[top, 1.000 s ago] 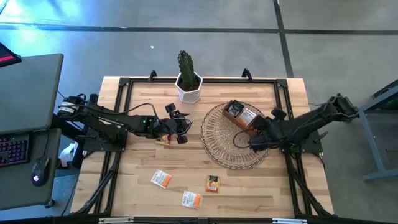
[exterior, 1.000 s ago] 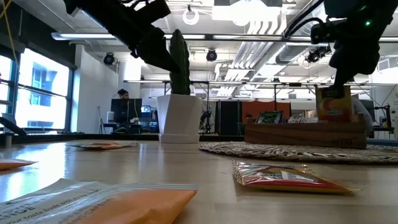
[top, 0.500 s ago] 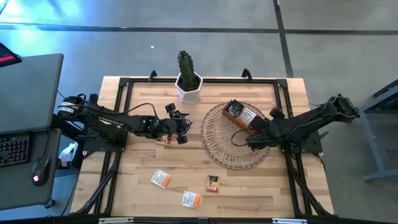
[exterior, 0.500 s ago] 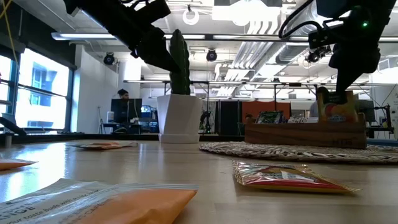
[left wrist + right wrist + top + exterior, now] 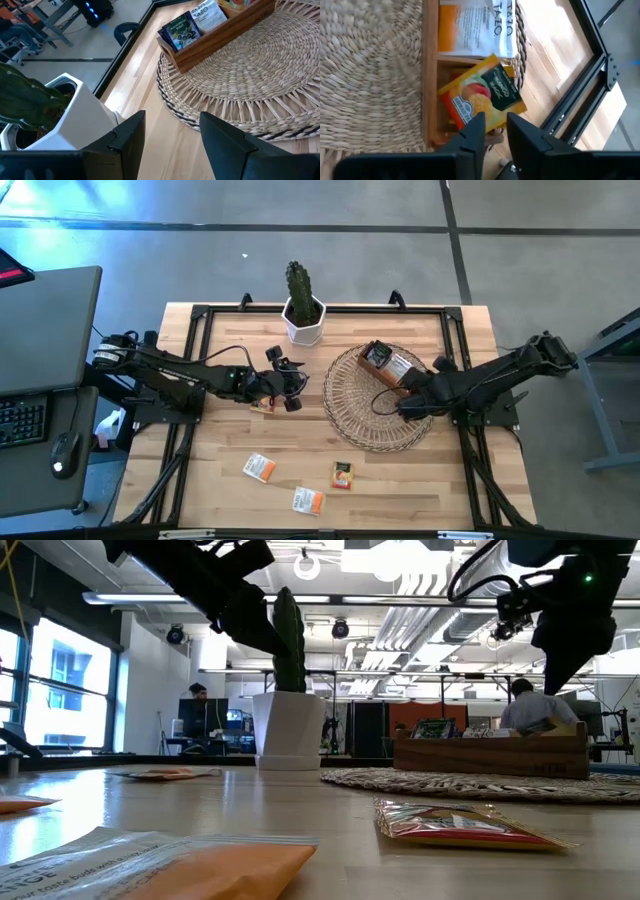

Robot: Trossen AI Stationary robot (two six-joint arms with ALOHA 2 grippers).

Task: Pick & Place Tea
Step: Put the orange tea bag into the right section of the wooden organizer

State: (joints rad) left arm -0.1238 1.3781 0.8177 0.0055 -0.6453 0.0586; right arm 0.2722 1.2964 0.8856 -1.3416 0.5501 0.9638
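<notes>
My right gripper [image 5: 408, 392] [image 5: 558, 680] hovers open, with a narrow gap, just above the near end of the wooden box [image 5: 388, 364]. A yellow-red tea sachet [image 5: 484, 95] leans tilted in the box's end compartment, below my fingers [image 5: 472, 131]; part of it shows over the box wall. White-and-orange sachets [image 5: 470, 27] fill the neighbouring compartment. My left gripper [image 5: 286, 388] [image 5: 170, 135] waits open above the table, beside an orange sachet [image 5: 263, 406]. Three more sachets [image 5: 260, 468] [image 5: 342, 475] [image 5: 308, 500] lie flat near the table's near edge.
The box stands on the round wicker tray [image 5: 360, 410] [image 5: 250, 75]. A potted cactus in a white pot [image 5: 303, 315] [image 5: 288, 730] stands at the far edge, between the arms. A black metal frame [image 5: 200, 315] rings the table. Bare wood lies between the tray and the near sachets.
The yellow-red sachet hung upright below my right gripper a second ago. It went down into the box's end compartment and has now come away from the fingers, leaning inside the box. The right gripper has stayed just above the box. The left arm has kept still.
</notes>
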